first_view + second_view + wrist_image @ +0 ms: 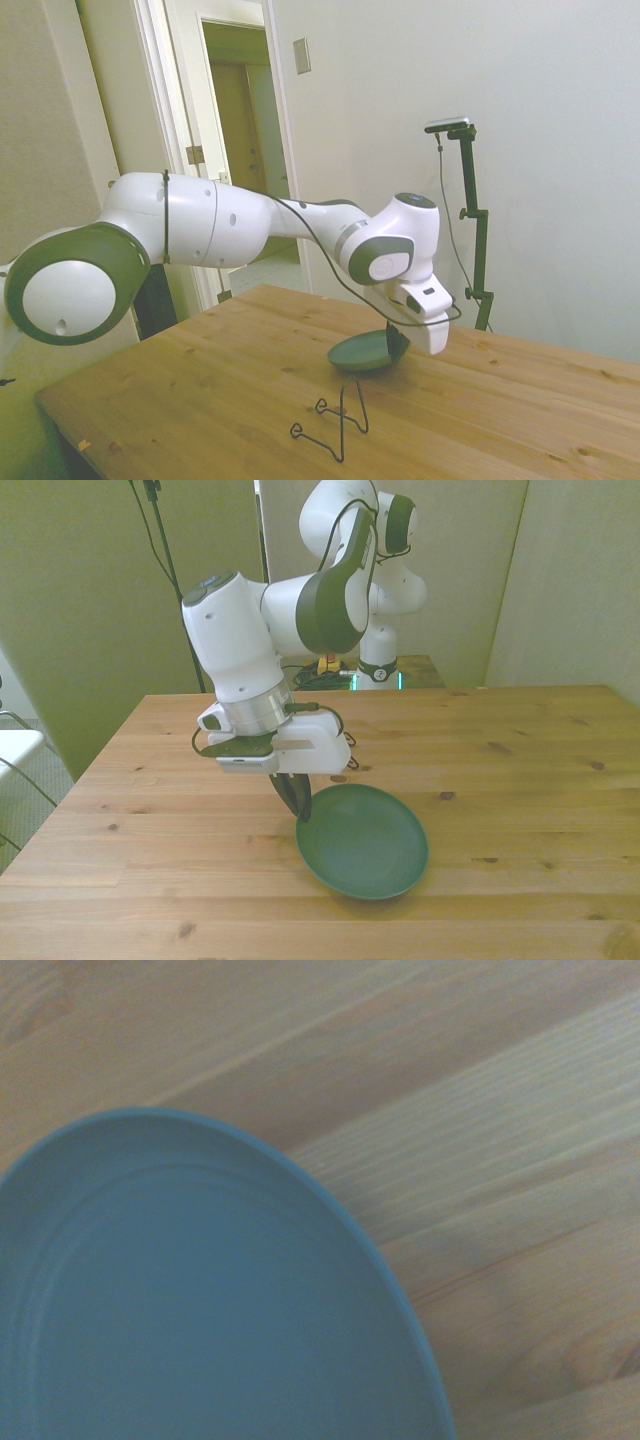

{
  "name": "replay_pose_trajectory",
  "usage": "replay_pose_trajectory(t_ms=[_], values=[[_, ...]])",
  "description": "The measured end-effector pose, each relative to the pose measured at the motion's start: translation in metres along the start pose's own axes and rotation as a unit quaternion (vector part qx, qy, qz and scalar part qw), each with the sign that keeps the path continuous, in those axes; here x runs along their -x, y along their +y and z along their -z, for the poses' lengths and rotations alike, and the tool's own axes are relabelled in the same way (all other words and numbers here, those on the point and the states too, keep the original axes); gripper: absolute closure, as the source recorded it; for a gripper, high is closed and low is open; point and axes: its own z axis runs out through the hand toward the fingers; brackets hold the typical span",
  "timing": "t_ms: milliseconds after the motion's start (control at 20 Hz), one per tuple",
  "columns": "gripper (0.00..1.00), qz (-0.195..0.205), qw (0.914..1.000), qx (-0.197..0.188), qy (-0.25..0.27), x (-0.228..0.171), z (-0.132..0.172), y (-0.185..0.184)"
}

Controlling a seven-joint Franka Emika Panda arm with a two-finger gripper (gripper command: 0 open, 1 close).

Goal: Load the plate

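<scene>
The teal-grey plate (360,352) (370,845) hangs just above the wooden table (200,390), clearly tilted. My gripper (398,345) (298,800) points down and is shut on the plate's rim, on the edge toward the front view's left. The dark fingers (295,792) pinch that rim. Up close in the wrist view, the plate (180,1300) fills the lower part, with bare wood grain beyond its curved edge. The plate carries nothing.
A thin black wire stand (335,425) stands on the table just below and in front of the plate in the side view; its looped ends show beside the gripper in the front view. The table (520,750) stretches wide toward the front view's right. An open doorway (245,150) lies behind.
</scene>
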Motion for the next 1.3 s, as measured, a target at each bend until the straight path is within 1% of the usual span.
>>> replay_pose_trajectory(t_ms=[200, 400, 550, 800, 950, 1150, 1300], values=[[1.0, 0.005, 1.0, -0.003, 0.005, 0.031, 0.041, -0.013], [1.0, 0.014, 0.9998, 0.003, 0.014, 0.061, 0.093, -0.015], [1.0, 0.019, 0.9976, 0.022, 0.063, 0.081, 0.132, -0.011], [1.0, 0.046, 0.9899, 0.067, 0.116, 0.116, 0.166, 0.015], [1.0, 0.06, 0.9785, 0.103, 0.168, 0.139, 0.185, 0.036], [1.0, 0.094, 0.9535, 0.156, 0.24, 0.171, 0.196, 0.056], [1.0, 0.121, 0.9354, 0.184, 0.277, 0.194, 0.19, 0.066]])
